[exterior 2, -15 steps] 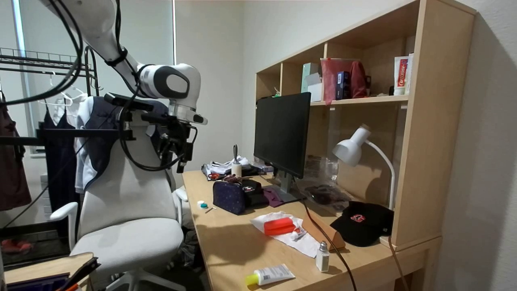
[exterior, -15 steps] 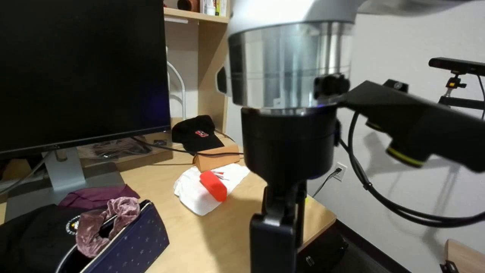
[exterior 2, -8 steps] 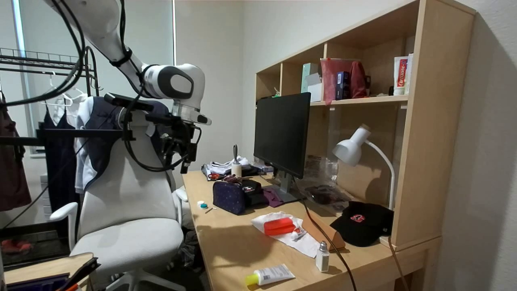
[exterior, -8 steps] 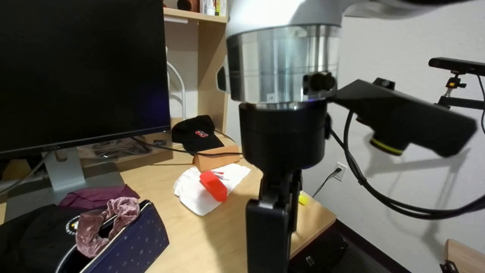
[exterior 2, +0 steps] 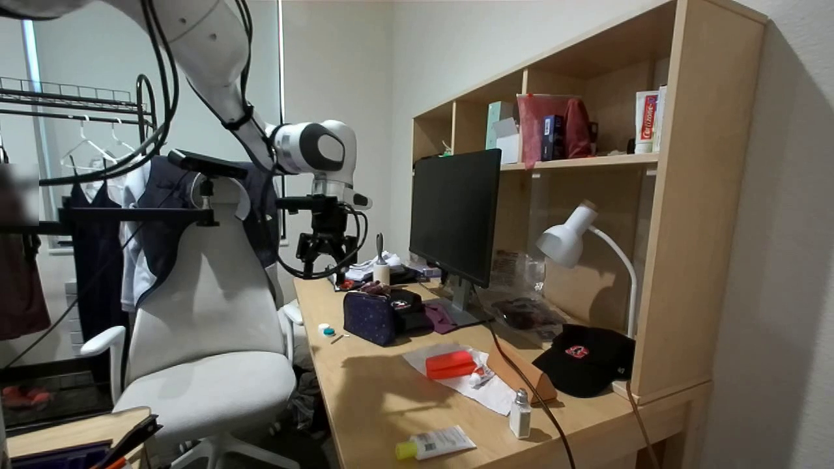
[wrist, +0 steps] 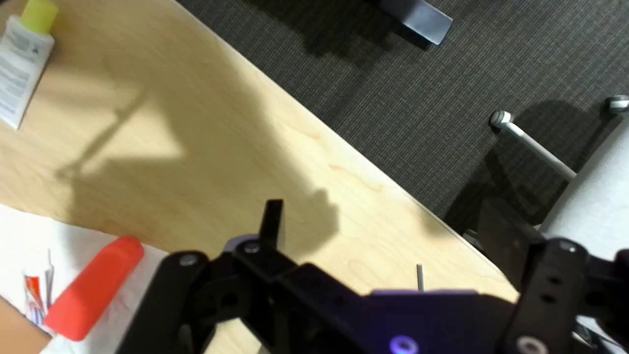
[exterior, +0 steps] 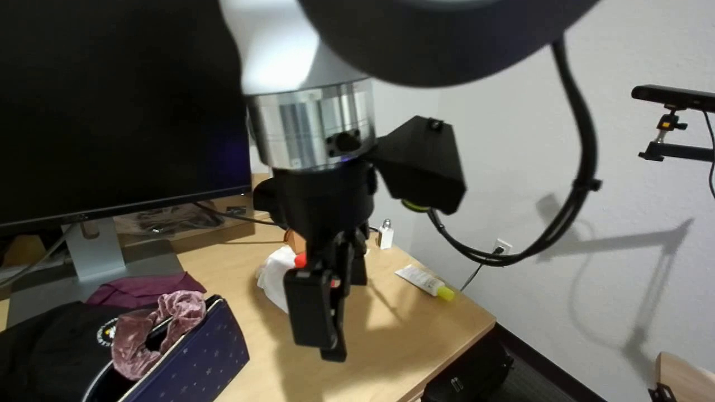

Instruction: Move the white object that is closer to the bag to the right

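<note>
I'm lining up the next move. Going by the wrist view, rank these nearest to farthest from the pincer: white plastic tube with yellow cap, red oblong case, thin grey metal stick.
1. Thin grey metal stick: seen within the open pincer's gap, partly hidden.
2. Red oblong case: lower left.
3. White plastic tube with yellow cap: upper left corner.

Bag: navy, star-patterned
Scrunchie: dusty pink
Bottle: white, silver top at 12 o'clock
Tube: white, yellow cap
Desk: pale wood grain
Gripper: black

In an exterior view the gripper hangs above the desk, fingers parted, well clear of the white tube.
</note>
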Action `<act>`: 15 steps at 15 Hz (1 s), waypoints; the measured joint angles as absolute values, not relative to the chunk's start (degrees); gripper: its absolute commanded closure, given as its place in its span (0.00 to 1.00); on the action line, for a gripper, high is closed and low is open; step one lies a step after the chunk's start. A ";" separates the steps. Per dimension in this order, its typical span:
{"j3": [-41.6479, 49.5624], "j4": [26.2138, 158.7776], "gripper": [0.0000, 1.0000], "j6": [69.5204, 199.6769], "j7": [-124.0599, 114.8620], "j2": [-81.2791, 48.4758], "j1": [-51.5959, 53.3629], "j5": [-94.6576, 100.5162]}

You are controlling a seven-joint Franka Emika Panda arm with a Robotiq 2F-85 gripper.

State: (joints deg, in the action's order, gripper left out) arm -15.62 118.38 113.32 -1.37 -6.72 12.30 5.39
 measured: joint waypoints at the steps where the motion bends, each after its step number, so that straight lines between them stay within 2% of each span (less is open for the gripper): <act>1: -15.62 115.42 0.00 112.81 -0.03 -9.94 12.83 6.11; 7: -15.85 99.99 0.00 109.51 12.73 -26.71 15.45 6.31; 15: -18.69 91.41 0.00 107.74 26.95 -36.55 16.84 6.15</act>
State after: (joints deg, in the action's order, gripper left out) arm -18.69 91.41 107.74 26.95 -36.55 16.84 6.15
